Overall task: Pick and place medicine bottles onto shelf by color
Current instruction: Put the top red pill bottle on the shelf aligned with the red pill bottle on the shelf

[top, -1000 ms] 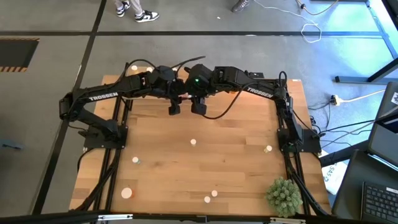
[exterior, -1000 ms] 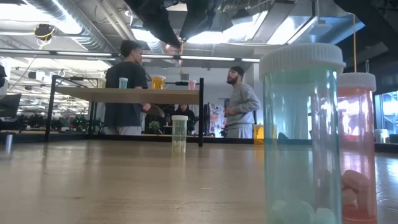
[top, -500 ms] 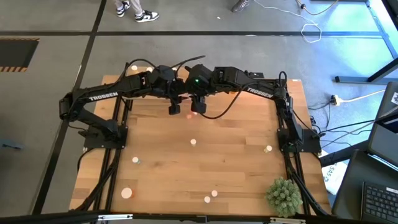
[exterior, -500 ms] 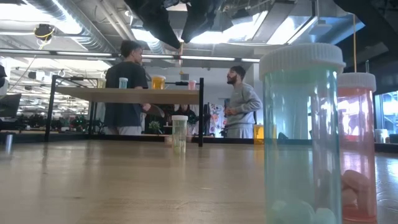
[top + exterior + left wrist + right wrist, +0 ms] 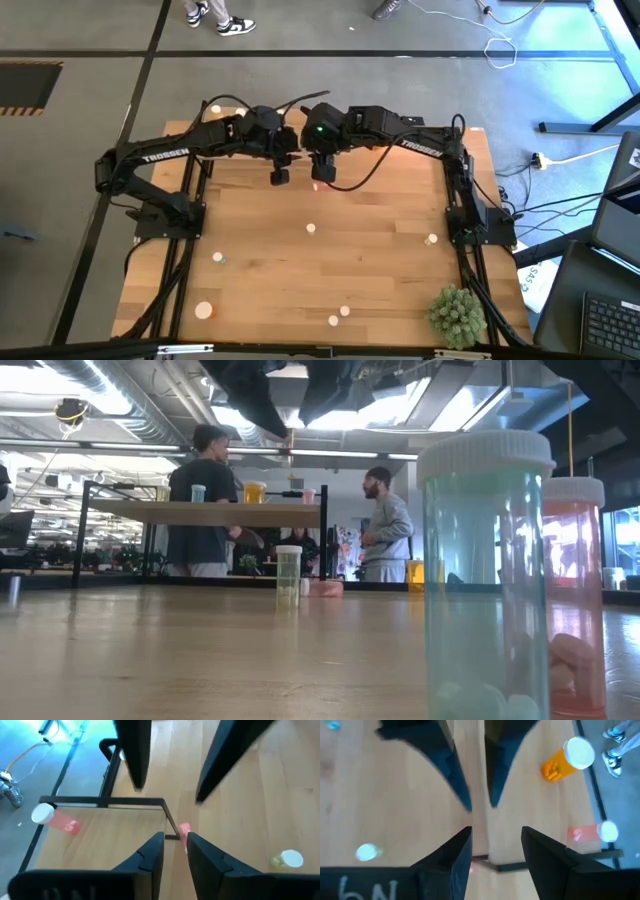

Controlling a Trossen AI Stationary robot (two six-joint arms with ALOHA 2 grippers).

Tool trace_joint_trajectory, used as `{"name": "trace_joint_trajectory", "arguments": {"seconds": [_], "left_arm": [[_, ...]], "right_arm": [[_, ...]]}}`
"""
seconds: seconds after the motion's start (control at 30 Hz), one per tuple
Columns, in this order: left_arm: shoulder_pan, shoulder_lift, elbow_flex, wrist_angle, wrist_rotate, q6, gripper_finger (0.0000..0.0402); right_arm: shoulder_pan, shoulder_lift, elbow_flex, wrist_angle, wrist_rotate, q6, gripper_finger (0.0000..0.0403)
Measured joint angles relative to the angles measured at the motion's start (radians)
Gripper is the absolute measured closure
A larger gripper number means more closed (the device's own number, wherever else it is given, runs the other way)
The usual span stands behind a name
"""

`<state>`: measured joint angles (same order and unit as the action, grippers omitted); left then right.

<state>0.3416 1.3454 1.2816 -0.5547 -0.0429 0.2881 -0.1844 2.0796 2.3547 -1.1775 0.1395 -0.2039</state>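
While both arms' fingers are empty, the left closing and the right part open, the shelf (image 5: 100, 802) is mostly cut off.

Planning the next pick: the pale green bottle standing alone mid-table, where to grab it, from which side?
Grip the pale green bottle on its round body just below the white cap, coming straight down from above. It stands upright with bare table all round, so fingers can probably straddle it at any angle. The left gripper and right gripper both hang farther back.
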Motion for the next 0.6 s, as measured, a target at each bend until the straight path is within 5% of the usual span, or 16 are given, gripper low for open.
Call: {"name": "trace_joint_trajectory", "arguments": {"seconds": [0.6], "left_arm": [[-0.003,-0.233,0.0,-0.154,-0.072,-0.134,0.0353]], "right_arm": [[0.0,-0.042,-0.114,-0.158,-0.247,0.066,0.023]]}}
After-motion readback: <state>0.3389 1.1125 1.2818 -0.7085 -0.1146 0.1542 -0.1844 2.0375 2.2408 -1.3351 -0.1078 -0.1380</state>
